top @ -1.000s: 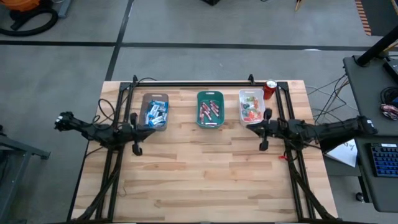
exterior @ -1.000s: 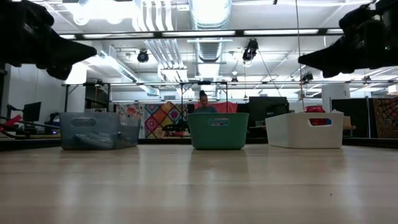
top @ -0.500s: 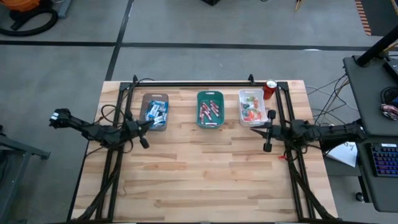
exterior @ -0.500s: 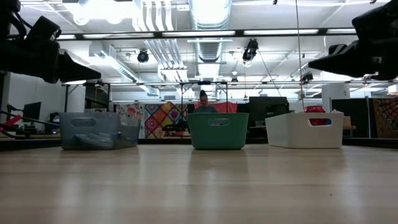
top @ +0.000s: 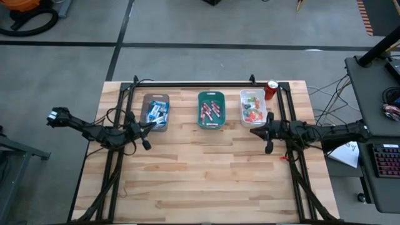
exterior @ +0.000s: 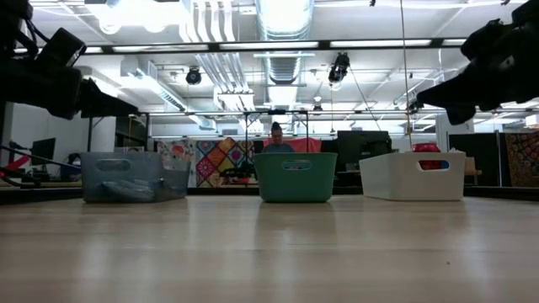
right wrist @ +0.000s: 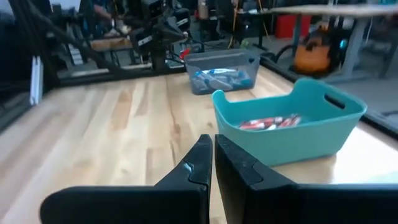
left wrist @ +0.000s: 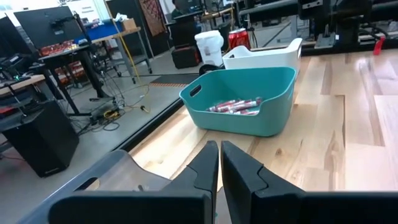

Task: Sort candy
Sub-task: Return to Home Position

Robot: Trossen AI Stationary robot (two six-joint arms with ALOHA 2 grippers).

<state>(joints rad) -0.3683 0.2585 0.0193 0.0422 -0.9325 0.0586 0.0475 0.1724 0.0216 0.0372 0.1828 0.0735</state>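
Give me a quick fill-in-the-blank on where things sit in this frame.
The red sticks lie in the ___ tray.
The red can stands nearest the ___ tray.
The left gripper and right gripper each hover empty, jaws ___.
Missing: teal; white; shut.

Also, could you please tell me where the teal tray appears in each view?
High view: teal tray, middle of the three-tray row.
Low view: teal tray at centre.
Left wrist view: teal tray just beyond the left pincer.
Right wrist view: teal tray just beyond the right pincer.
Shared landmark: the grey tray beside it.
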